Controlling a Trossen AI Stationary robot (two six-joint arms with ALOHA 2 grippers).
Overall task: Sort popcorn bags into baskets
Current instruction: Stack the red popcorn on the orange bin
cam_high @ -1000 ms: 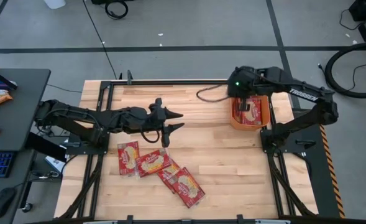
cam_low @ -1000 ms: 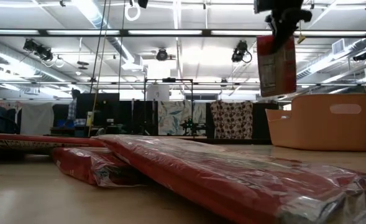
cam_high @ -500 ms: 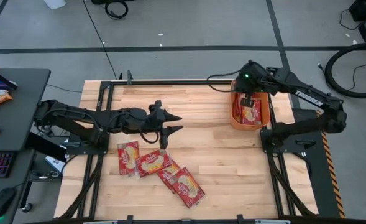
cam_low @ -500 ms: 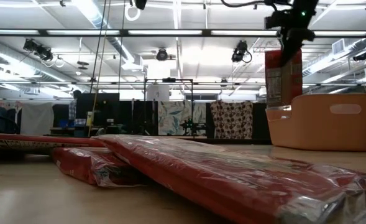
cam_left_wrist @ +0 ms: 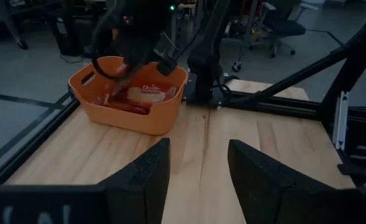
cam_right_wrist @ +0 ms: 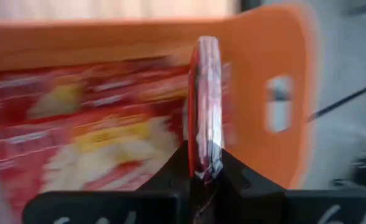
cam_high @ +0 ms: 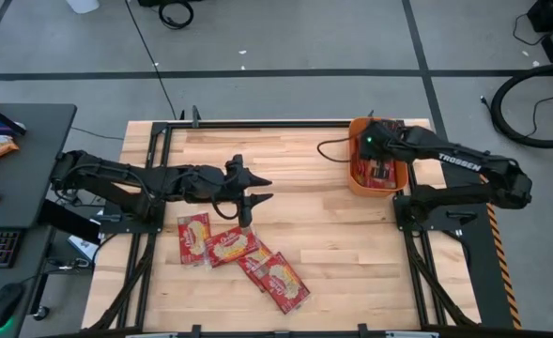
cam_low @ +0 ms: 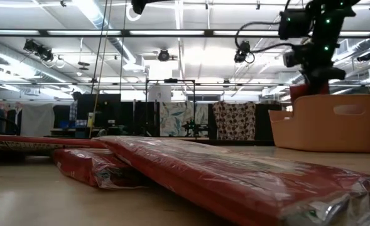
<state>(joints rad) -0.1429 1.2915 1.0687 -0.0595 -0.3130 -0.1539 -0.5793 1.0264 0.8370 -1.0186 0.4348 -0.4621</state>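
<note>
Two dark robot arms are working over a wooden table [cam_high: 295, 188]. Reaching over the orange basket [cam_high: 356, 178] at the table's far right corner, the right gripper [cam_high: 377, 161] is pinching one red popcorn bag [cam_right_wrist: 205, 99] by its edge, fingers clenched on it, so that the bag is hanging upright with its lower part inside the basket, probably so it slips in beside the packets already lying there [cam_left_wrist: 146, 94] rather than landing across them. Near the table's middle, the left gripper [cam_high: 253, 188] is hovering with its fingers spread apart and holding nothing, just beside a loose cluster of four red popcorn bags [cam_high: 241, 255] lying flat and partly overlapping on the near side of the table. It seems to be waiting there, ready for the next pick. The basket and this cluster are sitting well apart.
</note>
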